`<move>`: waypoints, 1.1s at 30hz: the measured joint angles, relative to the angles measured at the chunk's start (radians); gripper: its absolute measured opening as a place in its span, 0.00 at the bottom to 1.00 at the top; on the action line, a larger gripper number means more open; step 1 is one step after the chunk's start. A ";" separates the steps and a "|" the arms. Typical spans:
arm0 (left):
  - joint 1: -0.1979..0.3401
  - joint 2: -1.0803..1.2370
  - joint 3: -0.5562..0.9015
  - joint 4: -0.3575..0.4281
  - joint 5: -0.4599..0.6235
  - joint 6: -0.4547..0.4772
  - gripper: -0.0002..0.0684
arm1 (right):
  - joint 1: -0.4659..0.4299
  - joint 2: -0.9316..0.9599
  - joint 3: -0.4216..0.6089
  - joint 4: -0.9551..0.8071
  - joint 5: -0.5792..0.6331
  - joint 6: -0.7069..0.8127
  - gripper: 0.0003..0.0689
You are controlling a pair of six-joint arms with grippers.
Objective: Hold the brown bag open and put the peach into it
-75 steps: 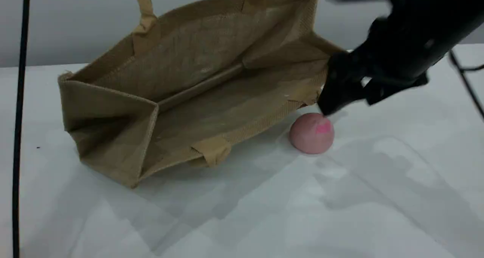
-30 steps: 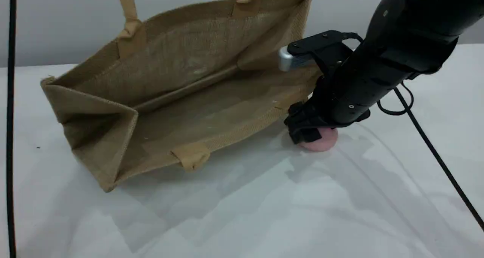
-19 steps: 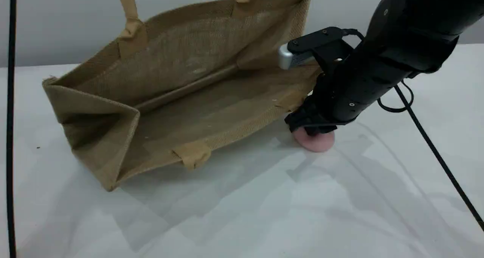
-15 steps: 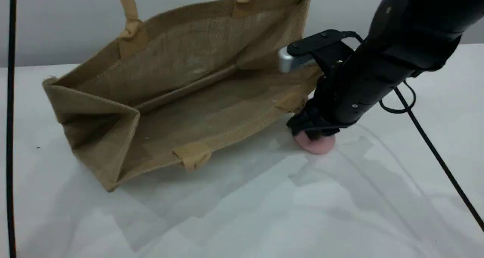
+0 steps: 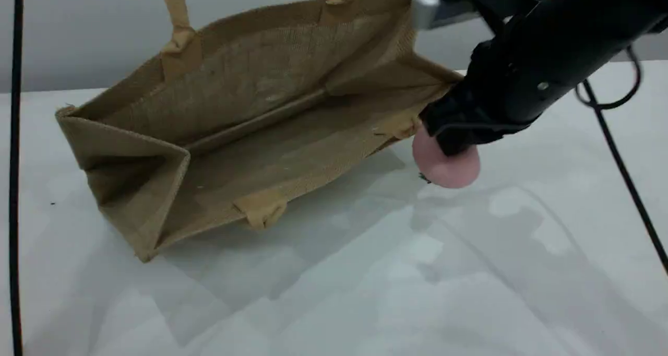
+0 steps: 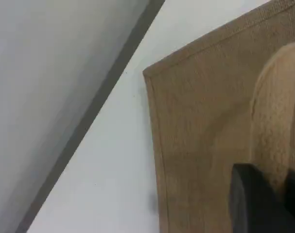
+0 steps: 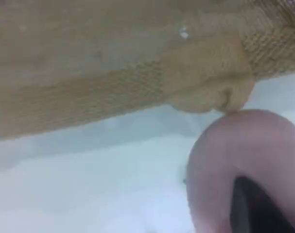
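Observation:
The brown bag (image 5: 250, 100) lies open on its side on the white table, mouth toward the camera. Its upper handle (image 5: 175, 11) runs straight up out of the scene view. In the left wrist view that padded handle (image 6: 276, 121) sits at my left gripper (image 6: 256, 204), which is shut on it above the bag's wall (image 6: 196, 136). My right gripper (image 5: 452, 139) is shut on the peach (image 5: 449, 170), held just above the table by the bag's right end. In the right wrist view the peach (image 7: 234, 160) fills the lower right, beside the bag's lower handle (image 7: 205, 82).
A black cable (image 5: 15, 163) hangs down the far left of the scene view. Another cable (image 5: 621, 168) trails from the right arm across the table's right side. A grey wall (image 5: 78, 32) stands behind the bag. Bare white table (image 5: 365, 293) spreads in front.
My right gripper came down on the peach, shut on it, and has lifted it off the table, up and a little right. The bag has barely moved.

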 joint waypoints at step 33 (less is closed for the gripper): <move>-0.043 0.000 0.000 -0.135 0.000 0.019 0.13 | 0.251 -0.019 -0.063 0.215 -0.249 -0.200 0.03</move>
